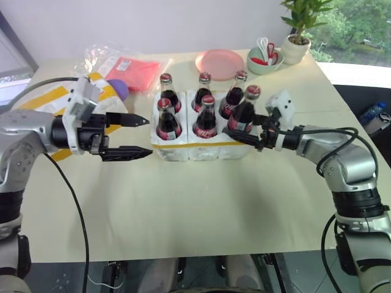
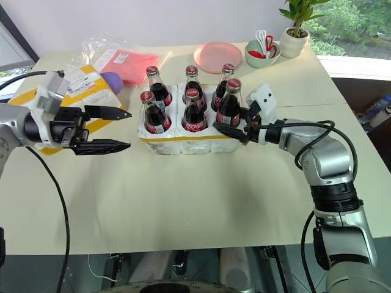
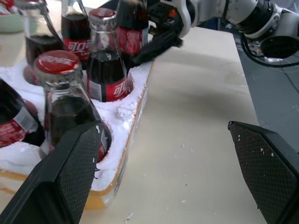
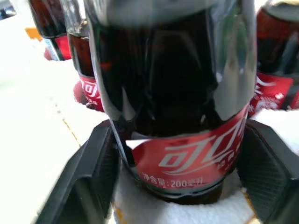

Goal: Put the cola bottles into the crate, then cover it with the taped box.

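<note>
The crate (image 1: pixel 183 150), a low white foam block with a thin yellow band, sits mid-table with several cola bottles (image 1: pixel 206 116) upright in its wells. My right gripper (image 1: pixel 247 127) holds a bottle at the crate's right end. Its fingers (image 4: pixel 100 163) stand close on both sides of the front-right bottle (image 4: pixel 177 93), which is not fully down in its well. To the left of the crate my left gripper (image 1: pixel 148 137) hangs open and empty, pointing at it, with its fingers (image 3: pixel 70 172) apart. The taped box (image 1: pixel 52 97), white with yellow stripes, lies at the far left behind my left arm.
Behind the crate are a pink plate (image 1: pixel 219 61), a green bowl (image 1: pixel 264 61) and a potted plant (image 1: pixel 298 36). A red packet in clear plastic (image 1: pixel 131 70) and a purple object (image 1: pixel 119 89) lie at the back left. Bare tabletop stretches in front of the crate.
</note>
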`<state>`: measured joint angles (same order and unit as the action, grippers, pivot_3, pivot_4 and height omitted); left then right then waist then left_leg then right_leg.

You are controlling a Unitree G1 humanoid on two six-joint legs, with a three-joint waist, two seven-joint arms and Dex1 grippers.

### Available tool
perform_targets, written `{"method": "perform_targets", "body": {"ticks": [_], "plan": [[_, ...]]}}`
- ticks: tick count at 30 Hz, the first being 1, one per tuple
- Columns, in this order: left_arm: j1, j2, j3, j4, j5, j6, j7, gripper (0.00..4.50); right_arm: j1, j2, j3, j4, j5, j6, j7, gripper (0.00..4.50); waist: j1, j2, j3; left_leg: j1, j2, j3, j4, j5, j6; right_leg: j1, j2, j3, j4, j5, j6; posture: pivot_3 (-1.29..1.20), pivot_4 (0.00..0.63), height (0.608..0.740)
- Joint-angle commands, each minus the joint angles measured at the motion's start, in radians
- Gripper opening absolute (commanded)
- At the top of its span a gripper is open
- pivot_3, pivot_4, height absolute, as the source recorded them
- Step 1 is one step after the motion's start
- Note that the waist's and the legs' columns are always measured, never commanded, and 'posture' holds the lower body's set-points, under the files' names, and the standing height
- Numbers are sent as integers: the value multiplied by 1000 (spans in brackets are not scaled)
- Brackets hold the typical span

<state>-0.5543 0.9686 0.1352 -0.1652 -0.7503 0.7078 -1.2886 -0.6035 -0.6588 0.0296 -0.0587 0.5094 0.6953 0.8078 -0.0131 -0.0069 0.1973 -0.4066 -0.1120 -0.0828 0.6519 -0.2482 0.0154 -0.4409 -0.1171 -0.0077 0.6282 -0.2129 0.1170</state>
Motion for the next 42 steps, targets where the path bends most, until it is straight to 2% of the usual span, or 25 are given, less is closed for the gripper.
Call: {"method": "perform_targets", "body": {"ticks": [1, 6, 11, 14, 16, 20, 23, 26, 28, 32, 35, 42], "plan": [[6, 11, 46, -37, -14, -9, 9, 4500, 1, -21, 0, 41, -32, 11, 17, 4422, 1, -2, -1, 0, 0, 0, 1, 0, 0, 1, 0, 0, 0, 0, 0, 0, 150, 740], [71, 31, 130, -71, -21, 6, 64, 4500, 19, -121, -132, -54, 73, 82, 93, 4422, 10, -3, -2, 0, 0, -1, 2, 0, 0, 2, 0, 0, 0, 0, 0, 0, 150, 740], [247, 66, 346, -135, 7, 17, 157, 4500, 50, -315, -399, -77, 238, 167, 222, 4422, 15, -1, -1, -2, 0, 0, -1, -1, 2, -2, -1, 0, -2, 0, 0, 0, 150, 740], [339, 75, 444, -145, 58, -1, 214, 4500, 92, -393, -488, -49, 280, 194, 278, 4422, 16, -2, -1, -1, 3, 1, -2, -2, 2, -1, 0, 1, -4, 0, 0, 0, 150, 740], [404, 80, 487, -137, 124, -44, 236, 4500, 136, -428, -514, -43, 275, 186, 311, 4422, 16, -2, -1, 0, 5, 1, -2, -2, 2, 1, 1, 0, -5, 0, -1, 0, 150, 740], [664, 129, 559, -13, 514, -293, 371, 4500, 215, -452, -561, -31, 234, 111, 331, 4422, 10, -1, -2, 1, 5, 5, -2, -2, 2, 3, 0, 1, -10, -1, -5, 0, 150, 740], [774, 125, 581, 105, 664, -425, 466, 4500, 234, -439, -573, -45, 261, 112, 339, 4422, 5, 0, -2, 0, 5, 6, -2, -2, 3, 2, -1, 2, -12, 0, -6, 0, 150, 740], [791, 132, 528, 248, 777, -558, 577, 4500, 251, -436, -565, -66, 269, 100, 356, 4422, 12, 0, -2, -1, 6, 6, -3, -3, 3, 1, -1, 2, -12, 0, -6, 0, 150, 740], [750, 145, 462, 358, 837, -650, 647, 4500, 254, -438, -553, -81, 271, 88, 371, 4422, 23, 0, -2, -1, 6, 6, -3, -3, 3, 1, -1, 2, -13, 0, -6, 0, 150, 740], [461, 137, 240, 707, 985, -831, 872, 4500, 255, -441, -559, -136, 319, 89, 413, 4422, 47, 0, -2, -1, 5, 6, -2, -4, 1, 1, -1, 1, -12, 2, -3, 0, 150, 740], [300, 127, 108, 904, 1067, -940, 971, 4500, 262, -455, -568, -154, 326, 90, 419, 4422, 52, -2, -3, -1, 6, 6, -1, -4, 0, 1, 0, 0, -12, 5, 0, 0, 150, 740], [67, 99, -108, 1202, 1195, -1097, 1130, 4500, 296, -505, -661, -205, 375, 141, 433, 4422, 50, -3, -4, -2, 4, 8, -2, -4, 4, -1, -1, 1, -12, 7, 2, 0, 150, 740]]}}
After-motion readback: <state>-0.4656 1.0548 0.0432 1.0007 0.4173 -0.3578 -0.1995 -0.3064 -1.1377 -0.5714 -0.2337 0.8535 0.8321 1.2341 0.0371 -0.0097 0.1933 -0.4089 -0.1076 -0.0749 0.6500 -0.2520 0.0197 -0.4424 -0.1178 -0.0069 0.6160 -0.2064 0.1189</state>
